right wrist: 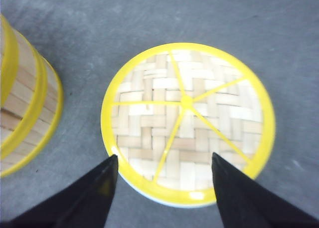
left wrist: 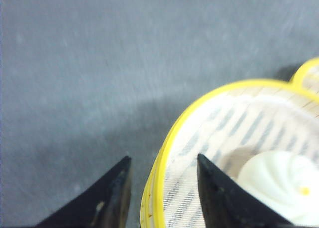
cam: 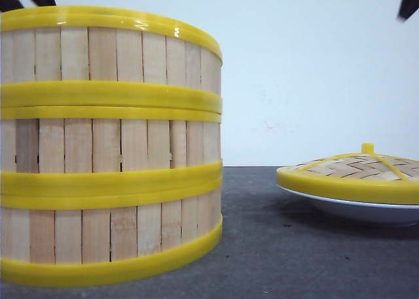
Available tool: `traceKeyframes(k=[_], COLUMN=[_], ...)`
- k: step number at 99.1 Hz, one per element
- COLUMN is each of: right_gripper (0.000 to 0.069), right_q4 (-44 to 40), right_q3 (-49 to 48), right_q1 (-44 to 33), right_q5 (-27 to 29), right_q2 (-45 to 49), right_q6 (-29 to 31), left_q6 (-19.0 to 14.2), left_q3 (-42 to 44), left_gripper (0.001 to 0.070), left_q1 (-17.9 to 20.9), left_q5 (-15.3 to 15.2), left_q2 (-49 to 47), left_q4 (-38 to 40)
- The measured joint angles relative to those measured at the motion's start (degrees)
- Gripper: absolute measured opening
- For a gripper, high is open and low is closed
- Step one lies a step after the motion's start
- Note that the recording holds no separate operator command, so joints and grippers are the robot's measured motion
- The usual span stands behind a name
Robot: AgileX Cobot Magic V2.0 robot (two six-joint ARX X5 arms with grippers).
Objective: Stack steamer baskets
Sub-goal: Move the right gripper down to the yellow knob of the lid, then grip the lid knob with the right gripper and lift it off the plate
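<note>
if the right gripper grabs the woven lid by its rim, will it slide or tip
The lid probably stays stiff, given its thick yellow rim. It looks light, and may slide on the white plate beneath. Tipping seems unlikely since it is flat and low. The right gripper hangs open above it.

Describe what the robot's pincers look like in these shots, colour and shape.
Both are plain black. The left pincer shows two wedge-shaped fingers tapering to points, one with a small pale scuff. The right pincer has the same matte black, pointed triangular fingers. No cables or markings are visible in either wrist view.
</note>
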Motion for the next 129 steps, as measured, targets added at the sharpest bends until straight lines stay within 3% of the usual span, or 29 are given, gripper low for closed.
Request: traceKeyframes(k=[12,27,61,102,110,129], right_gripper=[0.0363,0.0363,0.0360,0.0335,0.0316,0.0191], right_q4=[3.69,9.35,16.52,19.89,20.28,20.55], right_q3=[-1.55,-1.55,-1.55,-1.55,-1.55,-1.55], right_q1=[-2.69,-3.26,-3.17,-3.17,-3.17,-3.17], right_q5=[-2.78,-3.10,-4.07,-3.91,-3.91,-3.50], right_q2=[4.74,11.08,22.58,27.87,28.24,28.26], right_q6=[-0.44,-1.77,-3.63,-5.42,-5.62,-5.95], left_q6=[0.63,1.03,1.05,1.05,1.05,1.05], left_q3=[0.00,0.02,0.02,0.00,0.00,0.00], left_gripper=[0.0239,0.0239,0.0239,0.0239,0.0239,0.0239], left_q1=[1.29,3.48,5.09,5.09,5.09,5.09], left_q5=[-0.35,-3.04,-3.15,-3.15,-3.15,-3.15], left_q2=[-3.65,-6.12,-6.36,-6.36,-6.36,-6.36], left_q4=[-1.79,-4.33,-7.61,-7.91,-7.91,-7.87])
